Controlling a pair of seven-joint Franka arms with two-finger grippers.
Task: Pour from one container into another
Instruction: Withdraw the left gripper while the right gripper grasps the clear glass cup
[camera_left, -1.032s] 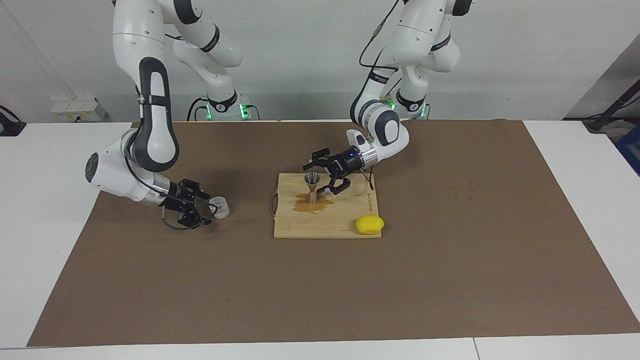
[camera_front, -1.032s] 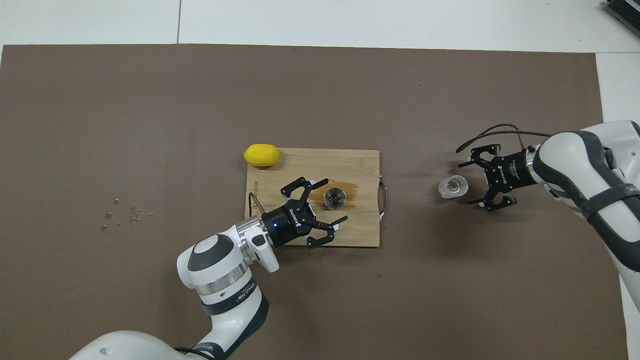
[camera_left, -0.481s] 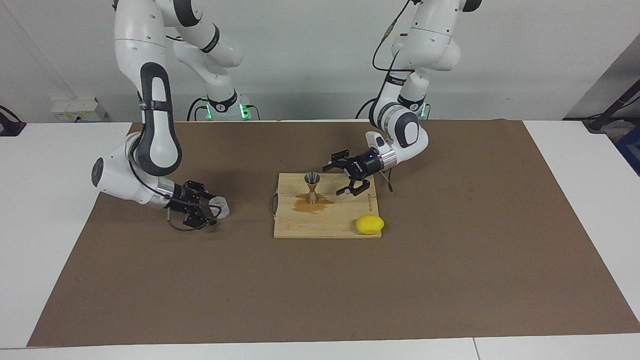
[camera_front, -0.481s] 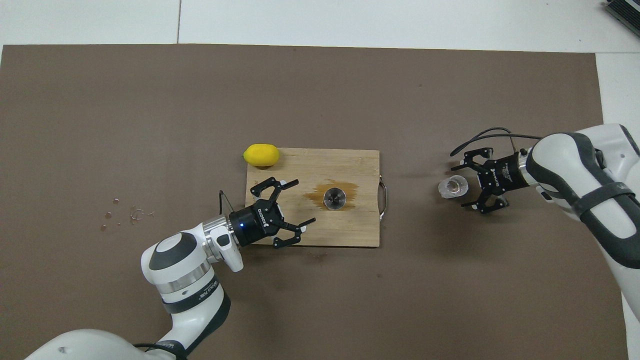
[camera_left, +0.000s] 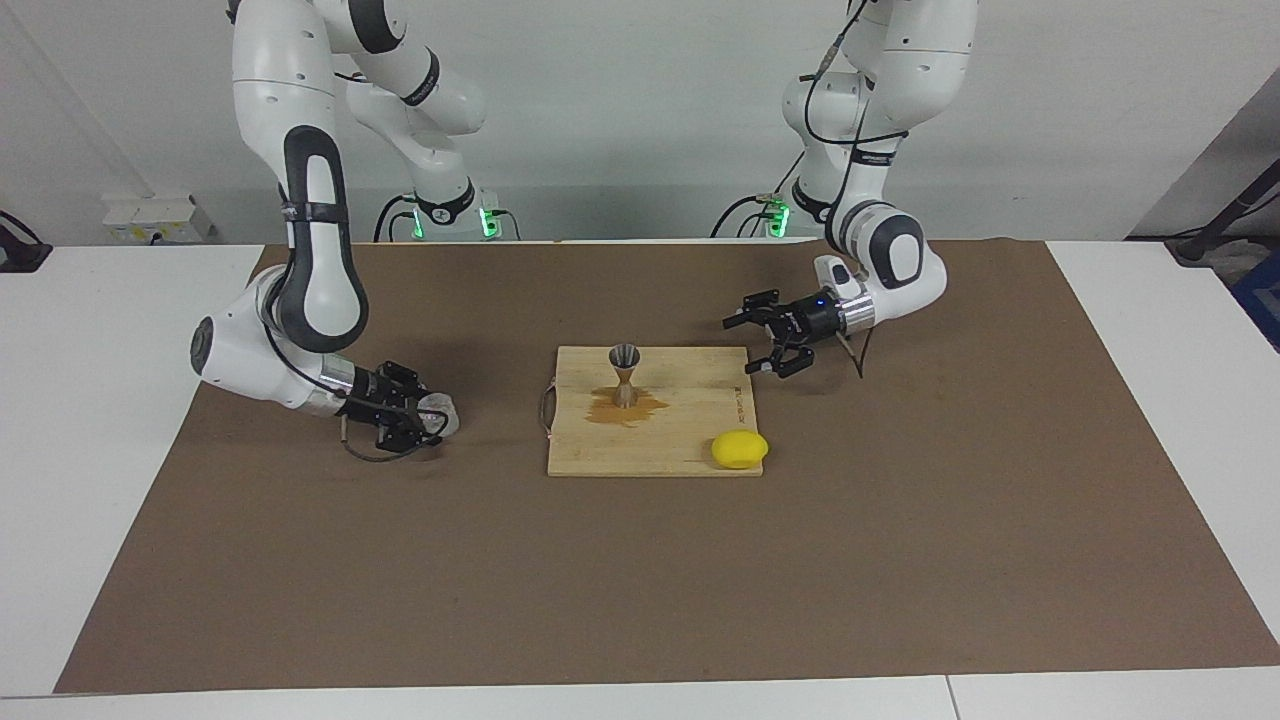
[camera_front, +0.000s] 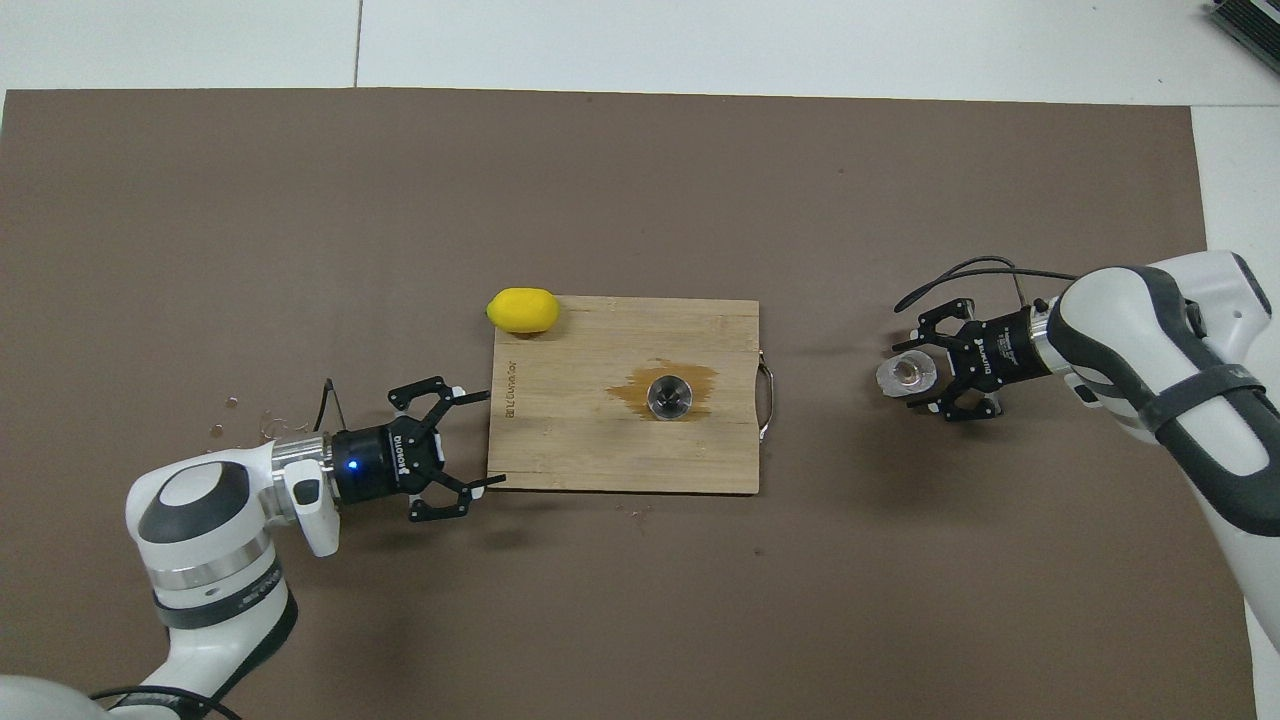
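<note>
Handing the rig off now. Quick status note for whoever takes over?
Left hand: open, empty, moving away over the mat at the cutting board's edge.
Right hand: at the glass; cannot tell if it grips.
Glass: upright on the mat, toward the right arm's end.
Jigger: upright on the board, in a brown stain.
Done: reach to the glass.
Left: lift, carry to the jigger, pour.

My arms (camera_left: 310, 250) are white with dark grey bands, and my grippers are black. Under me lies a brown mat (camera_left: 640, 580) on a white table (camera_left: 90, 330). The pale wood board (camera_front: 600, 460) carries an amber-brown stain (camera_front: 635, 385) around the silver-grey jigger (camera_left: 625, 373). At the board's ten o'clock in the overhead view sits a plain yellow lemon (camera_front: 522, 309). The glass cup (camera_front: 906, 374) is clear.
</note>
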